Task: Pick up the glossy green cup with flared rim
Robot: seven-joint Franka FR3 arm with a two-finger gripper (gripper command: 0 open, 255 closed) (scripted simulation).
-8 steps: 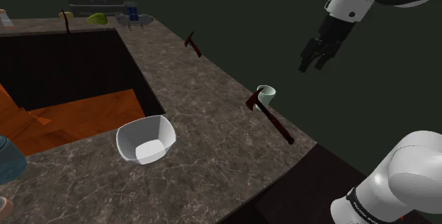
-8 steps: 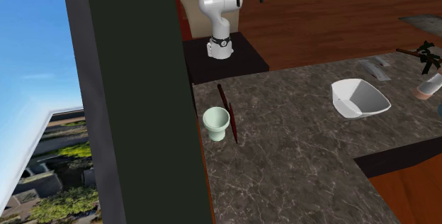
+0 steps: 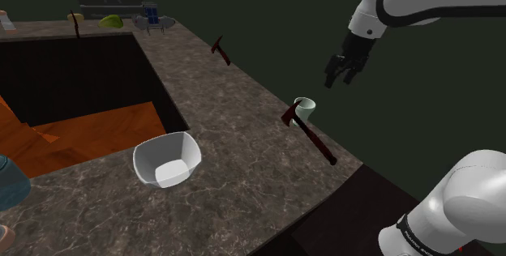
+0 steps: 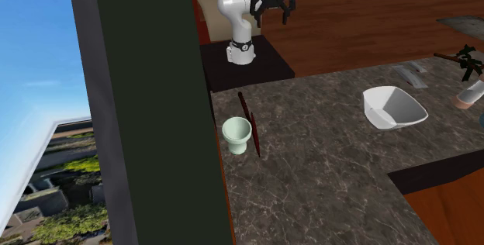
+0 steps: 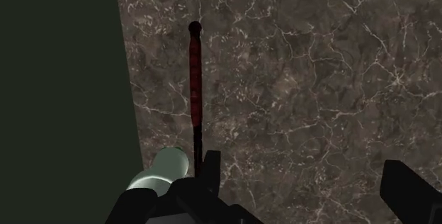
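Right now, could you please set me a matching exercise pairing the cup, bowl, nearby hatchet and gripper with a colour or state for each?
1 cup
2 bowl
3 hatchet beside the cup
4 gripper

A dark red, lying flat
B open, in the air
C pale green, upright
D white, empty

Pairs: 1-C, 2-D, 3-A, 4-B

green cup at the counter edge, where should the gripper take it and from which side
From straight above, probably, closing just under the flared rim: the cup stands upright and the flare would stop slipping. The dark red axe lies close on one side, the dark wall on the other, so the open gripper should close across the two free sides.
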